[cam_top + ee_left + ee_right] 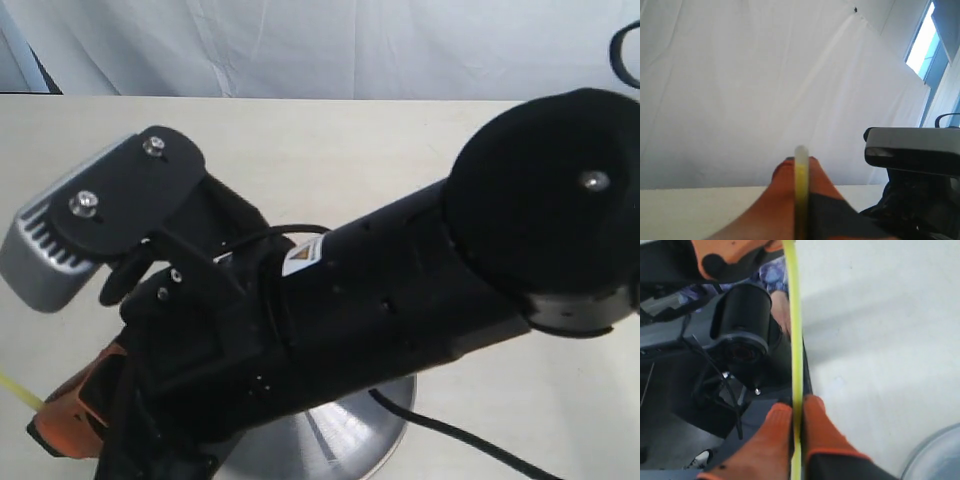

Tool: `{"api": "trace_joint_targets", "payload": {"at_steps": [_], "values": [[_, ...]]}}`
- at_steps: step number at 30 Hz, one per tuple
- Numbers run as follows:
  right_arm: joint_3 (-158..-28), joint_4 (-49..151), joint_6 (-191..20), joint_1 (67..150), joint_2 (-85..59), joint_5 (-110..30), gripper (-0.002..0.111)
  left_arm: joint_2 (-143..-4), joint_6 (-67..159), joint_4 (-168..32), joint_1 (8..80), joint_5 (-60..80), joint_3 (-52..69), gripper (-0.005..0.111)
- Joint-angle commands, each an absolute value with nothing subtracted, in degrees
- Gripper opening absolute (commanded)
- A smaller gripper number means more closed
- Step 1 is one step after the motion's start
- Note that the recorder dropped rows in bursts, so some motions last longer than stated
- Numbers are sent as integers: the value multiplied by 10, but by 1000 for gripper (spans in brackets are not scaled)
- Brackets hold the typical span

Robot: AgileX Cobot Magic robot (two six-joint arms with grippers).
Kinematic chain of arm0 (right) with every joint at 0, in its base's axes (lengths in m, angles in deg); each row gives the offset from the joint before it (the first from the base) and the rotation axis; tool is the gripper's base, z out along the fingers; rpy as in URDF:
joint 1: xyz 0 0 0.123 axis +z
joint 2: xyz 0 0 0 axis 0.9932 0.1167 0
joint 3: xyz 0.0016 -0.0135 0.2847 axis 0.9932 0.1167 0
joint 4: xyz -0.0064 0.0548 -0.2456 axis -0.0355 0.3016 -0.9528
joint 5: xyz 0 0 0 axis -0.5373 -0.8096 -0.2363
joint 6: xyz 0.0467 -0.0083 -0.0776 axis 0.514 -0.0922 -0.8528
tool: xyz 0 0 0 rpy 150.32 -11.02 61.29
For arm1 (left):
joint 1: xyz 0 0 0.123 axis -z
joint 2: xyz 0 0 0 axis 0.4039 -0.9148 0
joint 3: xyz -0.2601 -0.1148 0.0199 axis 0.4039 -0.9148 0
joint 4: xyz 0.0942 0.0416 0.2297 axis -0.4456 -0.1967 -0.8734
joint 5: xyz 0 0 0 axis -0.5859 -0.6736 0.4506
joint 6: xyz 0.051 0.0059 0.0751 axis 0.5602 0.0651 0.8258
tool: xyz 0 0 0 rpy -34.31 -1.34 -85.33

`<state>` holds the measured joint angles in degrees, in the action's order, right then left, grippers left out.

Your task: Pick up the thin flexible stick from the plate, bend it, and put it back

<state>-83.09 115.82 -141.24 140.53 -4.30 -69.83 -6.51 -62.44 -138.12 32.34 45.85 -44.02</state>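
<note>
Item: thin flexible stick (794,330), a narrow yellow-green strip; the left wrist view shows a pale whitish tip.
Location: lifted clear of the plate (345,432) and spanning the air between the two claws; the plate lies below, mostly hidden by a black arm (400,270).
Right gripper (796,427): orange fingers pinched tight on the strip.
Left gripper (801,172): closed on the strip, with the pale tip poking just past the fingertips.
Present shape: nearly straight, with no clear bow yet.
Handling (judged): very light, limber and springy, with a smooth surface likely to slide or twist between the pads.
Where to hold (judged): near both ends, as now, leaving the middle free to arc.
Caution: bring the ends together gently, since a sharp kink may crease it.
</note>
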Motion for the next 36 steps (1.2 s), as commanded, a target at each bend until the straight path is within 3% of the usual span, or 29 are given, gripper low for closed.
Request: {"api": "trace_joint_targets", "payload": {"at_steps": [1,3,7,9,17,21,36], "values": [[-831,1144,-1410,1406,-65,-682,5,-96,-628,-1384,325,444,-393,0],[-831,1127,-1410,1406,-68,-671,17,-124,-647,-1401,325,456,-374,0],[-831,1124,-1410,1406,-69,-661,51,-198,-661,-1434,325,504,-334,0],[-831,1124,-1399,1406,-69,-657,56,-229,-661,-1435,325,530,-322,0],[-831,1118,-1385,1406,-69,-607,33,-301,-661,-1429,331,601,-308,0],[-831,1100,-1385,1406,-58,-570,-1,-307,-661,-1390,332,624,-308,0],[-829,1098,-1385,1406,-40,-469,0,-370,-731,-1364,343,676,-250,0]]}}
